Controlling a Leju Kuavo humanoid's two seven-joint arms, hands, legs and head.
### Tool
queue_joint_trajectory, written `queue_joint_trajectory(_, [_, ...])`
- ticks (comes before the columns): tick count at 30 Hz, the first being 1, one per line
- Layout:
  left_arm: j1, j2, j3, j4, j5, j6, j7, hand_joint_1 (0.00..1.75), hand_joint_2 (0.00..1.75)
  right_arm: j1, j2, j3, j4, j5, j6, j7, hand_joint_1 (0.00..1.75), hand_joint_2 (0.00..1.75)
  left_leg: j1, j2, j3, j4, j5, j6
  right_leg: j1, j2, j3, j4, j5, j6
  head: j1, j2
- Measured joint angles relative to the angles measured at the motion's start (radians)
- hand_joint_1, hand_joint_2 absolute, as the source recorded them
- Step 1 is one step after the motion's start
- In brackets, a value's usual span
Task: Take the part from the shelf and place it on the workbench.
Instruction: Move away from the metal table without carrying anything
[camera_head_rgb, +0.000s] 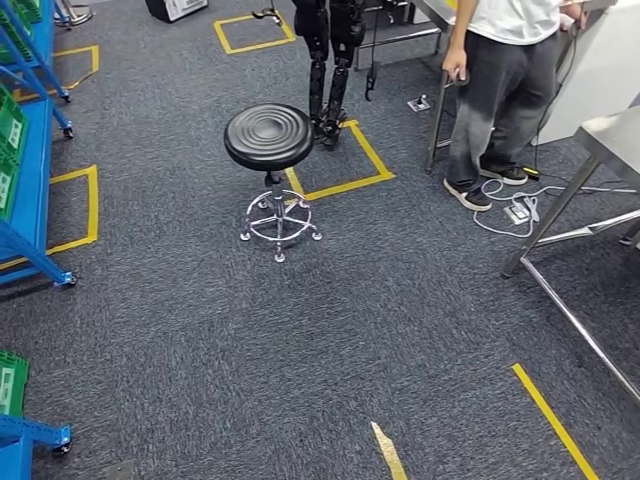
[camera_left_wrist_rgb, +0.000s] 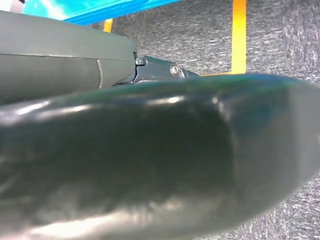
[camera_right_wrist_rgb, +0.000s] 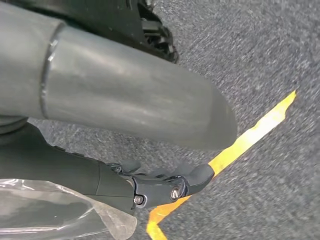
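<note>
Head view: grey carpet (camera_head_rgb: 189, 350) marked with yellow tape lines (camera_head_rgb: 555, 420). A black round stool (camera_head_rgb: 269, 137) on a chrome wheeled base stands near the middle, beside a taped square. Behind it are the dark legs of another robot (camera_head_rgb: 328, 60). At the left edge a blue shelf (camera_head_rgb: 30, 170) on castors carries green bins (camera_head_rgb: 9, 135). At the upper right a person (camera_head_rgb: 502, 90) in grey trousers and dark shoes stands by a steel tabletop (camera_head_rgb: 615, 135) with slanted legs; white cables (camera_head_rgb: 513, 210) and a power strip lie on the carpet near the shoes.

Left wrist view: the left robot hand (camera_left_wrist_rgb: 151, 160) takes up most of the picture as a big dark glossy thumb, very close and blurred, with a lighter grey finger (camera_left_wrist_rgb: 162, 70) behind it. Whether it is wide, narrow or holding something I cannot tell. Behind it lie carpet, a yellow tape line and a strip of blue shelf frame.

Right wrist view: the right robot hand (camera_right_wrist_rgb: 143, 145) hangs above carpet and a yellow tape line. Its grey thumb lies over dark fingers (camera_right_wrist_rgb: 166, 185) that are stretched out, with clear plastic wrap lying over the hand; the dark shape under it is the hand itself, and the hand holds nothing
</note>
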Motion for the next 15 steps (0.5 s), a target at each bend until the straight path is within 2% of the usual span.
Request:
queue_joint_trajectory(1, [-0.001, 0.000, -0.002, 0.000, -0.001, -0.001, -0.001, 0.00, 0.00, -0.001, 0.000, 0.000, 0.000, 0.001, 0.000, 0.001, 0.00, 0.00, -0.004, 0.011, 0.005, -0.015, -0.002, 0.006, 0.003, -0.010, 0.001, 0.000, -0.003, 0.005, 0.001, 0.000])
queue_joint_trajectory(3, [0.000, 0.002, -0.004, 0.000, -0.002, -0.004, -0.003, 0.00, 0.00, -0.003, 0.001, 0.000, 0.000, 0.003, -0.001, 0.003, 0.00, 0.00, -0.007, -0.006, 0.002, -0.020, -0.001, 0.019, 0.004, -0.029, 0.006, -0.001, -0.008, 0.016, 0.003, 0.000])
queue_joint_trajectory(4, [0.002, 0.002, -0.004, 0.000, -0.002, -0.004, -0.005, 0.00, 0.00, -0.005, 0.001, 0.001, 0.000, 0.006, -0.001, 0.004, 0.00, 0.00, -0.006, -0.017, 0.002, -0.023, 0.001, 0.024, 0.002, -0.020, 0.004, 0.005, -0.016, 0.021, 0.004, 0.000])
queue_joint_trajectory(5, [0.002, 0.002, -0.005, 0.000, -0.001, -0.004, -0.006, 0.00, 0.00, -0.006, 0.002, 0.002, 0.001, 0.008, -0.001, 0.003, 0.00, 0.00, -0.004, -0.028, 0.002, -0.026, 0.003, 0.031, 0.000, 0.001, -0.006, 0.027, -0.034, 0.025, 0.006, 0.000])
queue_joint_trajectory(7, [0.000, 0.003, -0.008, 0.000, -0.001, -0.005, -0.008, 0.00, 0.00, -0.007, 0.002, 0.005, 0.002, 0.014, -0.001, 0.001, 0.00, 0.00, -0.003, -0.050, 0.002, -0.028, 0.007, 0.041, -0.003, 0.059, -0.056, 0.134, -0.093, 0.029, 0.011, 0.000])
queue_joint_trajectory(8, [-0.002, 0.004, -0.009, 0.000, -0.002, -0.005, -0.008, 0.00, 0.00, -0.005, 0.003, 0.006, 0.002, 0.017, -0.002, -0.001, 0.00, 0.00, -0.004, -0.063, 0.000, -0.028, 0.007, 0.045, -0.003, 0.076, -0.093, 0.207, -0.123, 0.029, 0.012, 0.000])
queue_joint_trajectory(9, [-0.003, 0.004, -0.010, 0.000, -0.003, -0.005, -0.006, 0.00, 0.00, -0.004, 0.003, 0.007, 0.002, 0.019, -0.002, -0.003, 0.00, 0.00, -0.005, -0.076, 0.000, -0.028, 0.008, 0.047, -0.002, 0.084, -0.126, 0.266, -0.139, 0.028, 0.012, 0.000])
queue_joint_trajectory(10, [-0.002, 0.004, -0.010, 0.000, -0.005, -0.006, -0.004, 0.00, 0.00, -0.002, 0.003, 0.008, 0.003, 0.022, -0.004, -0.005, 0.00, 0.00, -0.007, -0.091, 0.000, -0.027, 0.008, 0.048, -0.002, 0.088, -0.147, 0.295, -0.136, 0.026, 0.012, 0.000])
queue_joint_trajectory(11, [-0.001, 0.003, -0.010, 0.000, -0.008, -0.006, -0.002, 0.00, 0.00, -0.002, 0.003, 0.009, 0.003, 0.024, -0.005, -0.007, 0.00, 0.00, -0.008, -0.105, 0.001, -0.027, 0.008, 0.048, -0.002, 0.092, -0.150, 0.286, -0.113, 0.024, 0.012, 0.000])
queue_joint_trajectory(13, [0.001, 0.002, -0.011, 0.000, -0.015, -0.003, 0.002, 0.00, 0.00, -0.002, 0.003, 0.013, 0.003, 0.028, -0.008, -0.011, 0.00, 0.00, -0.008, -0.132, 0.004, -0.026, 0.008, 0.047, -0.002, 0.111, -0.110, 0.172, -0.031, 0.018, 0.012, 0.000])
queue_joint_trajectory(14, [0.000, 0.002, -0.012, 0.000, -0.019, -0.001, 0.005, 0.00, 0.00, -0.002, 0.003, 0.015, 0.003, 0.029, -0.010, -0.013, 0.00, 0.00, -0.009, -0.144, 0.003, -0.023, 0.007, 0.045, -0.004, 0.132, -0.082, 0.105, -0.002, 0.015, 0.012, 0.000])
queue_joint_trajectory(15, [-0.001, 0.002, -0.014, 0.000, -0.022, 0.001, 0.007, 0.00, 0.00, -0.003, 0.003, 0.016, 0.003, 0.030, -0.011, -0.013, 0.00, 0.00, -0.009, -0.155, 0.001, -0.021, 0.007, 0.041, -0.006, 0.149, -0.061, 0.056, 0.014, 0.012, 0.011, 0.000])
